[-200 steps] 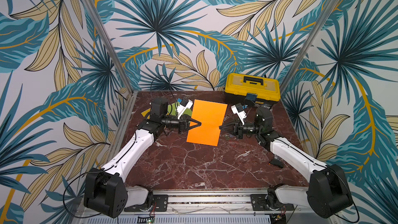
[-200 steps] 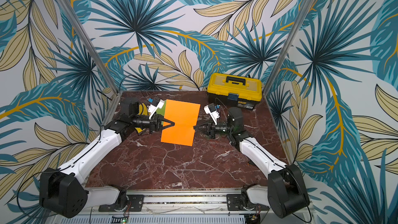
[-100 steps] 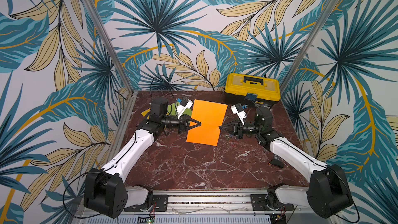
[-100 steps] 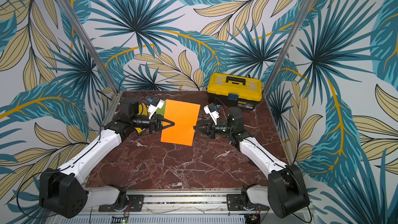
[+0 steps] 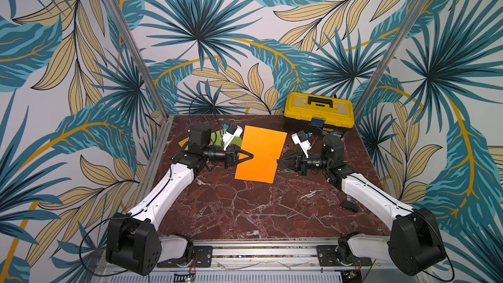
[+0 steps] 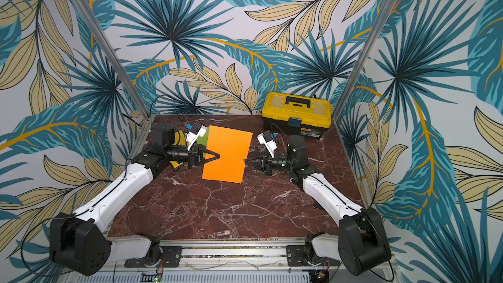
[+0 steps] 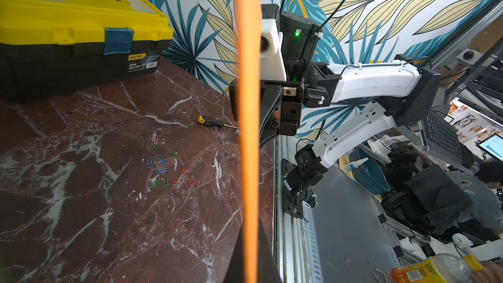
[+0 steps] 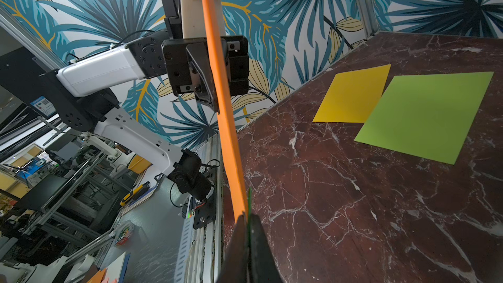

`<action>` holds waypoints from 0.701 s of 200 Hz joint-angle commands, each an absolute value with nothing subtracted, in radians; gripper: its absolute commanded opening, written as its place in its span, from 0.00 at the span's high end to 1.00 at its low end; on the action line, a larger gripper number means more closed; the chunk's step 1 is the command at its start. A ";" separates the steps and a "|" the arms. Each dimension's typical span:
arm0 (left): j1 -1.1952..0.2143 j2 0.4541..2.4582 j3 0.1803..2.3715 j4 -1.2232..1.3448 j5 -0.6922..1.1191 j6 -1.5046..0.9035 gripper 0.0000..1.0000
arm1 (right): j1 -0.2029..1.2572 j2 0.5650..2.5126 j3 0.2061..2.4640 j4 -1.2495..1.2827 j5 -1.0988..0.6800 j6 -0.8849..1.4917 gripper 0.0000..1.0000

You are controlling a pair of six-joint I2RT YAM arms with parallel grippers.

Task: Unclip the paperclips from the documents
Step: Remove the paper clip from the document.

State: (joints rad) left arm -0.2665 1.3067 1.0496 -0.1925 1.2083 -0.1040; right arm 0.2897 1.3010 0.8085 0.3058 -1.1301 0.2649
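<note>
Both pairs of jaws are pressed together on the orange sheet [image 5: 261, 153], one at each long edge. The left gripper [image 5: 251, 156] pinches the edge nearer its own arm. The right gripper [image 5: 278, 161] pinches the opposite edge, facing it across the paper. In the right wrist view a thin green paperclip [image 8: 249, 202] shows edge-on between the right fingertips [image 8: 258, 240], tight against the sheet's edge.

In both top views the orange sheet is held up off the table [image 5: 245, 208], spanning the gap between the two grippers. It appears as a narrow band, seen edge-on, in each wrist view.

Beyond the left gripper, the green sheet [image 8: 424, 115] and the yellow sheet [image 8: 353, 96] lie flat on the marble. The green one overlaps an edge of the yellow one. In a top view the left arm covers most of both.

On the right arm's side, the left wrist view shows loose paperclips [image 7: 166, 167] in blue, green and red scattered on the marble. A small screwdriver [image 7: 212, 123] lies just beyond them. The yellow-and-black toolbox [image 5: 318, 110] stands closed at the back of the table.
</note>
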 commanded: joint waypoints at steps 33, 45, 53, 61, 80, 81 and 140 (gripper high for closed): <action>-0.239 1.262 1.045 -0.180 1.215 -0.094 1.00 | 0.281 1.285 0.813 0.258 -1.109 0.245 0.94; -0.239 1.262 1.045 -0.180 1.215 -0.094 1.00 | 0.280 1.285 0.814 0.258 -1.109 0.245 0.95; -0.239 1.262 1.045 -0.181 1.216 -0.094 1.00 | 0.281 1.285 0.814 0.258 -1.110 0.244 0.95; -0.239 1.262 1.045 -0.180 1.216 -0.094 1.00 | 0.281 1.284 0.814 0.259 -1.109 0.244 0.95; -0.239 1.262 1.045 -0.180 1.216 -0.094 1.00 | 0.281 1.284 0.813 0.256 -1.109 0.243 0.95; -0.239 1.262 1.044 -0.180 1.216 -0.094 1.00 | 0.281 1.283 0.812 0.256 -1.109 0.244 0.95; -0.236 1.259 1.042 -0.180 1.213 -0.092 1.00 | 0.280 1.284 0.816 0.214 -1.081 0.218 0.95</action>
State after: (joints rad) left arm -0.2466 1.2823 1.0496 -0.1913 1.2091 -0.1040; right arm 0.2821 1.3010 0.8085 0.2600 -1.1133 0.2523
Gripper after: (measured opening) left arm 0.048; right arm 0.053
